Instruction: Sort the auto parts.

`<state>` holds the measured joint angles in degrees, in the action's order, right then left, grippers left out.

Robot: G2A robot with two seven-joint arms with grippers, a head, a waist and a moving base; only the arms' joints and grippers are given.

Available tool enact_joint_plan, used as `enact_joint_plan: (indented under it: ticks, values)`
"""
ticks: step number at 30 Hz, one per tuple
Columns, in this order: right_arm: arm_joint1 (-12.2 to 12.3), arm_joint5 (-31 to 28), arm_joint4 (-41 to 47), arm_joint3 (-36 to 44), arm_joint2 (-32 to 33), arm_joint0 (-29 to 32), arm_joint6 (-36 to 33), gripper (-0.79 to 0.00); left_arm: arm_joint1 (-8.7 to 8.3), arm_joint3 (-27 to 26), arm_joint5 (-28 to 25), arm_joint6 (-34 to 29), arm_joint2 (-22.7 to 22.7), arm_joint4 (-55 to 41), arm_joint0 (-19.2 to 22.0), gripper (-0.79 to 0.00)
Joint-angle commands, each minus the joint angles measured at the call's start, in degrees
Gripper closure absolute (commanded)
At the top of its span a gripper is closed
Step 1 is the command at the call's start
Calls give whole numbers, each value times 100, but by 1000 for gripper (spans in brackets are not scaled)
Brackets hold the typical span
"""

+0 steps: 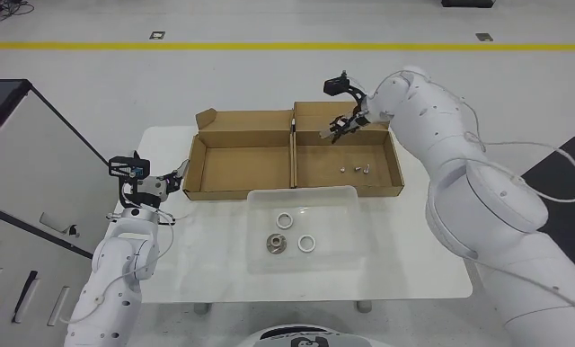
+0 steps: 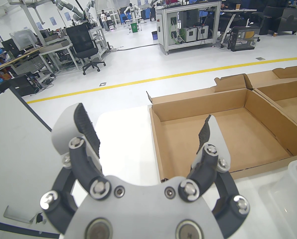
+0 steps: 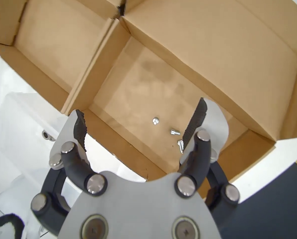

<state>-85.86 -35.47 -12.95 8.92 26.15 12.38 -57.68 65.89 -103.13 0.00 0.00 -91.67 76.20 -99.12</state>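
Two open cardboard boxes stand side by side at the table's far side: the left box (image 1: pixel 238 163) and the right box (image 1: pixel 346 158). Small metal bolts (image 1: pixel 357 168) lie on the right box's floor, seen close as bolts (image 3: pixel 174 132) in the right wrist view. My right gripper (image 1: pixel 341 127) hangs open above the right box's far left part, nothing between its fingers (image 3: pixel 78 128). My left gripper (image 1: pixel 175 178) is open and empty just left of the left box (image 2: pixel 225 135). A clear plastic tray (image 1: pixel 346 199) holds two white rings (image 1: pixel 285 220) and a metal gear-like part (image 1: pixel 274 244).
The tray sits against the boxes' near walls at the table's middle. A white panel (image 1: pixel 40 158) stands off the table's left edge. Bare white tabletop (image 1: pixel 413 248) lies to the right of the tray.
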Motion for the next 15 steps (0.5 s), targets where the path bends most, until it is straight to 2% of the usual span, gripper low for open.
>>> enact_joint_plan:
  ticks: [1,4,9,15]
  values:
    - [78,-430,222,22,129,-51,-83,-785,0,0,0,0,0,0,0,-785]
    - [183,-871,481,69,286,-110,-202,-785,0,0,0,0,0,0,0,-785]
    - [417,-1005,747,605,412,-53,-109,-785,0,0,0,0,0,0,0,-785]
    - [973,-933,1283,1980,507,325,-182,-785,0,0,0,0,0,0,0,-785]
